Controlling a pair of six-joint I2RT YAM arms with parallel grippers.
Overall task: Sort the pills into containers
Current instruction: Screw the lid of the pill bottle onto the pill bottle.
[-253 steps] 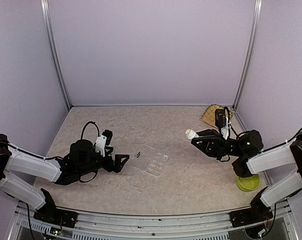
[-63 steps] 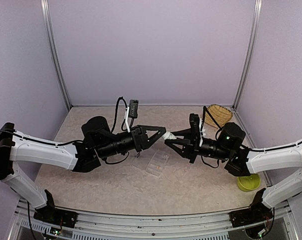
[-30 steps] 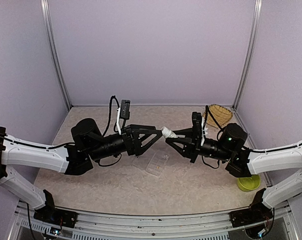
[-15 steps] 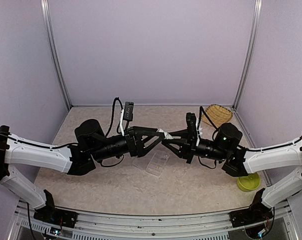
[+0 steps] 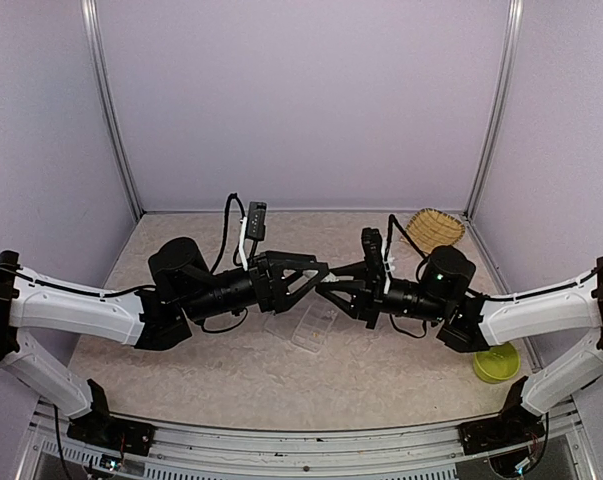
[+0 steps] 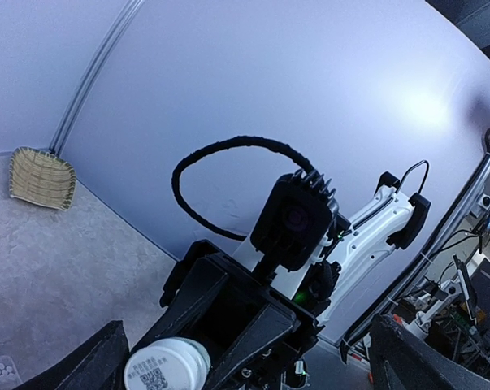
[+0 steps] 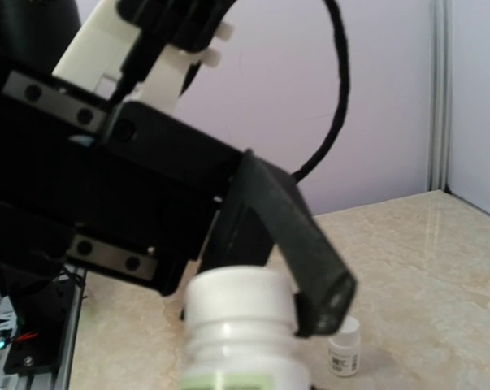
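Both grippers meet in mid-air above the clear compartment box [image 5: 314,327], the container lying on the table. My right gripper [image 5: 328,284] is shut on a white pill bottle [image 7: 240,325], held roughly level with its cap toward the left arm. My left gripper [image 5: 313,279] is open, with one black finger [image 7: 301,244] beside the cap. In the left wrist view the capped end [image 6: 167,366], with a QR label, sits near the left finger of my open left gripper [image 6: 257,361]. A corner of the box [image 6: 1,372] shows small pale round shapes, perhaps pills. No loose pills are discernible.
A woven straw basket [image 5: 434,228] stands at the back right corner, also seen as the basket [image 6: 40,179]. A lime-green bowl [image 5: 495,365] sits near the right arm's base. A small white vial [image 7: 343,347] stands upright on the table below the grippers.
Over the last second the right gripper has carried the bottle a little left and down, further between the left gripper's open fingers. The left gripper stays open.
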